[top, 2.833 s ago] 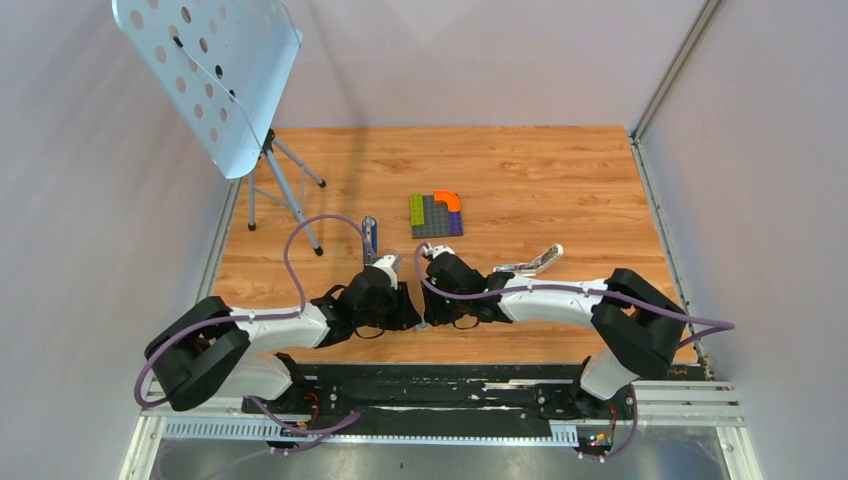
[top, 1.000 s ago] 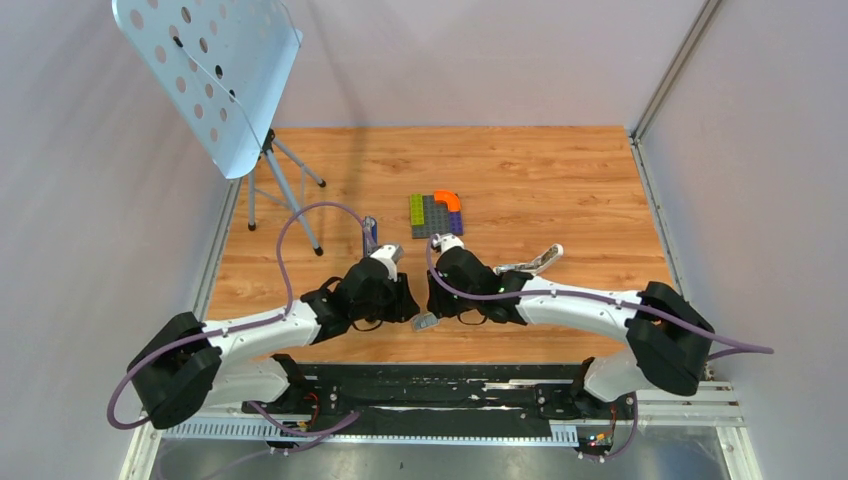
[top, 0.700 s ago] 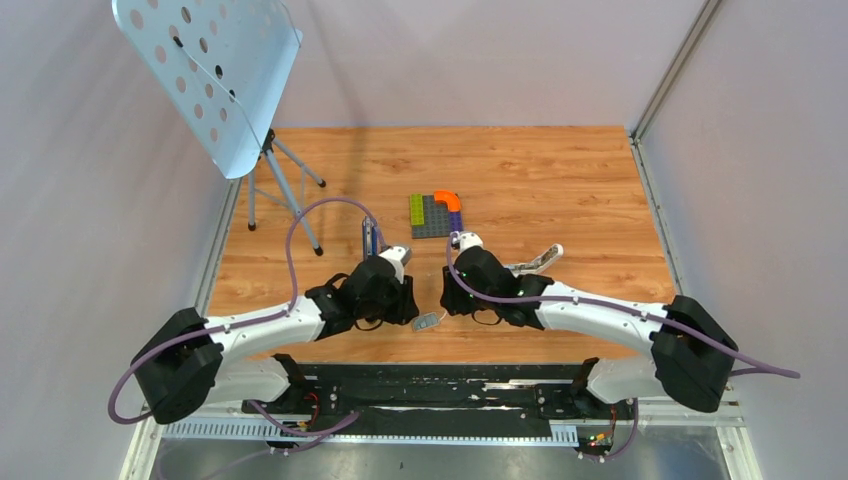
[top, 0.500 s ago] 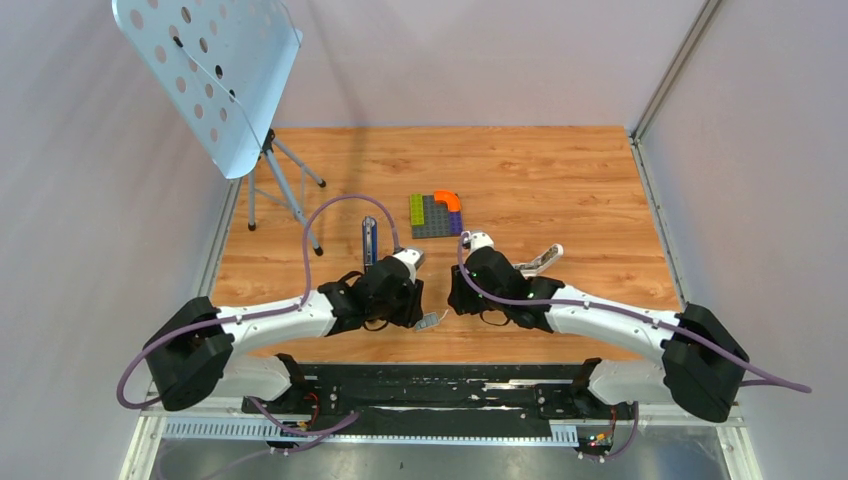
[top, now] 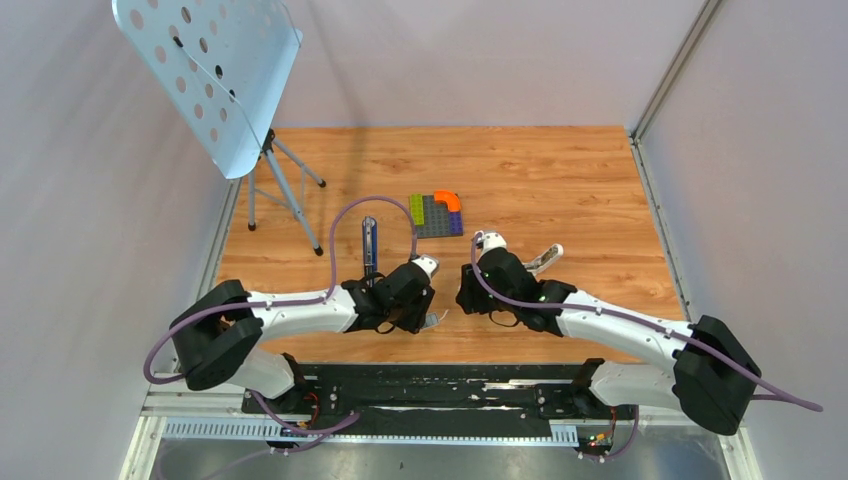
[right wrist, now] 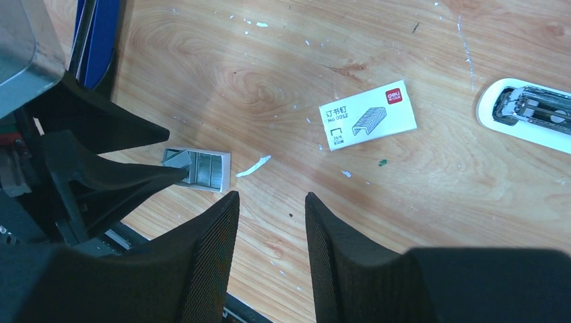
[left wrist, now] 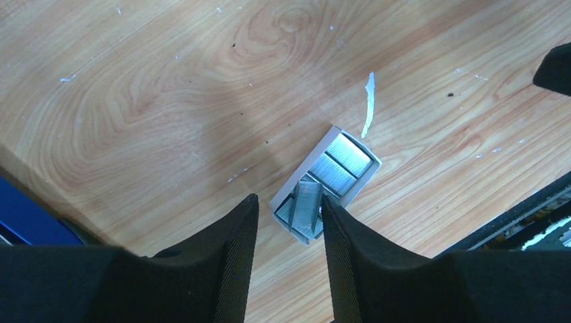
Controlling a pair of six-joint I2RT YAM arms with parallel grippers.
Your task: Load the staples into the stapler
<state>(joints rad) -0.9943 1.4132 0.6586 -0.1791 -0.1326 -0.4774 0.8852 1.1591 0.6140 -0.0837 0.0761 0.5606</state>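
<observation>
Since the two grippers stood nose to nose a few seconds back, they have drawn apart. The right gripper (right wrist: 269, 196) has backed off rightward, and the left gripper (left wrist: 289, 202) has swung in over the staple tray (left wrist: 301, 166), which now lies uncovered on the wooden table (top: 560, 180) near its front edge. That suggests the unboxing is done and picking up a strip comes next.

Both claws are partly open and hold nothing. The left one's fingers straddle the tray's near end, though I cannot tell if they touch it.

By count:
- one tray
- one printed sleeve (right wrist: 367, 114), lying apart from the tray
- three strips of staples (left wrist: 347, 153): two flat side by side and one tilted (perhaps a fourth under it)
- one blue stapler (top: 369, 243), lying behind the left arm, well apart from the tray
- one white rounded bar (right wrist: 532, 114)
- one multicoloured block plate (top: 436, 214)
- one music stand (top: 215, 80)
</observation>
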